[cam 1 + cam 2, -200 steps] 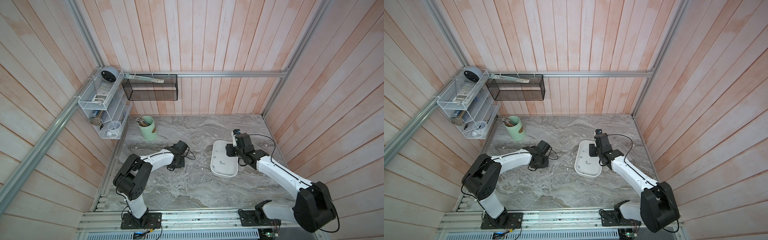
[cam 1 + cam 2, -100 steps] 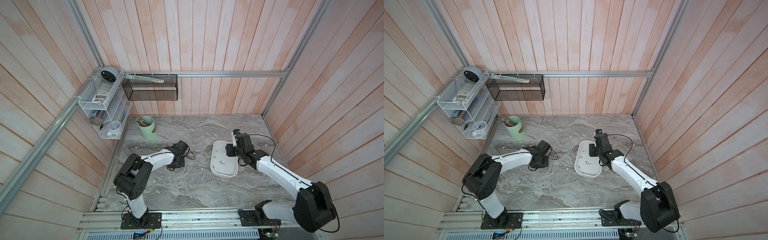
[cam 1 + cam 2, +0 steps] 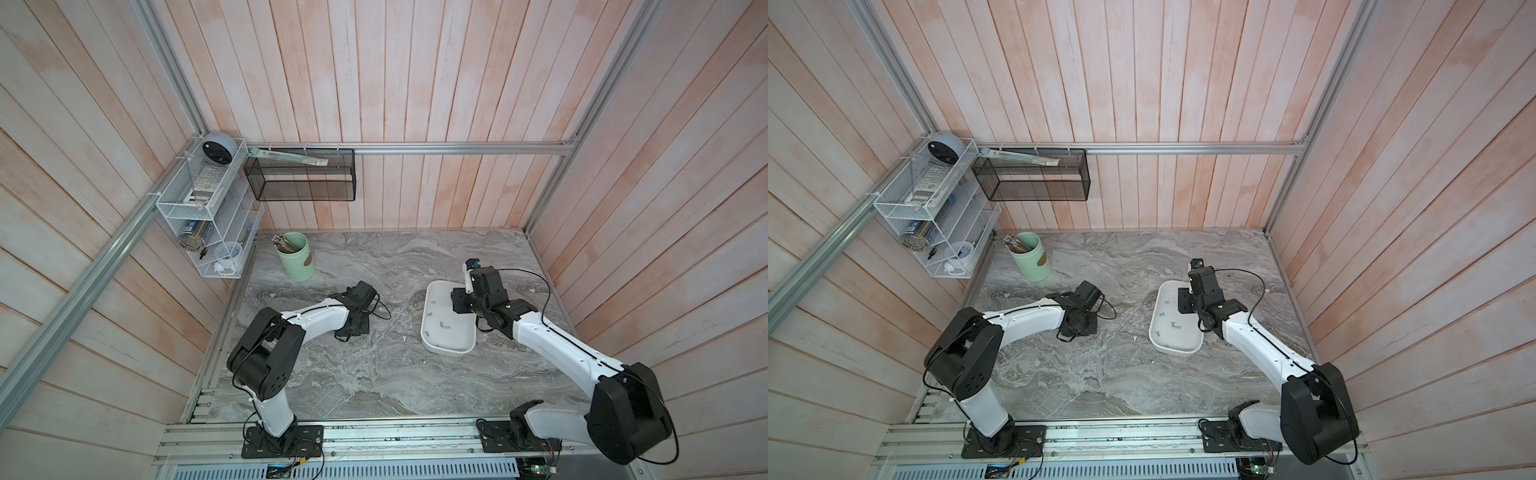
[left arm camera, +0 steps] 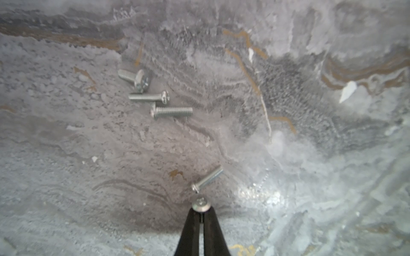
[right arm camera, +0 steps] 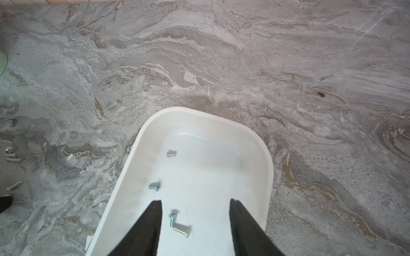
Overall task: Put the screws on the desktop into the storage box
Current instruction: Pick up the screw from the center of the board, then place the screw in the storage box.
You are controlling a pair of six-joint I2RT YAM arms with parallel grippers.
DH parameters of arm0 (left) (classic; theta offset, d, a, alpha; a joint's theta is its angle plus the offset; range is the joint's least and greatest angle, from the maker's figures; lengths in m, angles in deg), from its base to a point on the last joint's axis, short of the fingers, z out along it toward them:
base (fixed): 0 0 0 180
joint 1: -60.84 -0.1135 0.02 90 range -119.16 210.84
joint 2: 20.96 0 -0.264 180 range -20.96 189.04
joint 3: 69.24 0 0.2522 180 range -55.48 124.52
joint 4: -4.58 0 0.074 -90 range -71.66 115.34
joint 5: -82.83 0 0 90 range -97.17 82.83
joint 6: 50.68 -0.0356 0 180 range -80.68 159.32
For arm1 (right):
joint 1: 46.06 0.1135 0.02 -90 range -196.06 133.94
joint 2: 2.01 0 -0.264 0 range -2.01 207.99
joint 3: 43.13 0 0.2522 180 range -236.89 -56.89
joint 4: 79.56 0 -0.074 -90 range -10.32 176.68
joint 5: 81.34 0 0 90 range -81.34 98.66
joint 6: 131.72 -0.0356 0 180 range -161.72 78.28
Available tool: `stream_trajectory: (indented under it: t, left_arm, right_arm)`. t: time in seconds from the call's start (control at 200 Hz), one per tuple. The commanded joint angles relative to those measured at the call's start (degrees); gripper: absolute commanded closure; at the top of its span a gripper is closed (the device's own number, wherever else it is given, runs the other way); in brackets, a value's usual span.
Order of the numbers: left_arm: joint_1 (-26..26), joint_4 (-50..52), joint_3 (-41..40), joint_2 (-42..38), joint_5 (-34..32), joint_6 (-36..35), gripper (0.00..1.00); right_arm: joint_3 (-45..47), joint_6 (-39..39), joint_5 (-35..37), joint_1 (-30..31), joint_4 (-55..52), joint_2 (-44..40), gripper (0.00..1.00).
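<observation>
About half of the work seems done: at least 4 small silvery screws (image 5: 154,186) lie in the shallow white box (image 3: 451,338), smooth plastic with rounded corners, right of centre in both top views. 4 loose screws (image 4: 172,112), threaded with round heads, wait on the grey veined counter (image 3: 374,374), left of centre. The left end effector (image 4: 201,212) is closed on a 5th screw (image 4: 201,203), close to the counter. The right end effector (image 5: 194,201) hangs half open and empty over the box.
</observation>
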Motion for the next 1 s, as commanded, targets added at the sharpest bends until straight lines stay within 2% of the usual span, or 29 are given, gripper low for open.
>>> stream_trajectory:
  t: [0.0,0.27,0.505,0.825,0.995]
  left_arm:
    - [0.32,0.14,-1.05,-2.37,0.79,0.23,1.00]
    - [2.22,2.66,1.96,-8.84,2.55,0.38,1.00]
    - [7.84,4.14,7.37,-10.07,3.72,1.89,1.00]
    - [19.94,3.62,20.95,-2.21,5.18,3.44,1.00]
    - [22.86,1.26,26.36,3.88,10.45,4.84,1.00]
  right_arm:
    - [0.27,-0.04,-0.79,-0.03,0.64,0.43,0.45]
    - [0.12,-0.19,-0.61,0.00,0.73,0.43,0.45]
    - [0.04,-0.77,1.28,-0.23,0.60,-0.44,0.45]
    - [0.46,-2.14,2.90,-2.71,0.25,-1.88,0.45]
    - [2.11,-4.27,2.73,-6.18,0.64,-3.75,0.45]
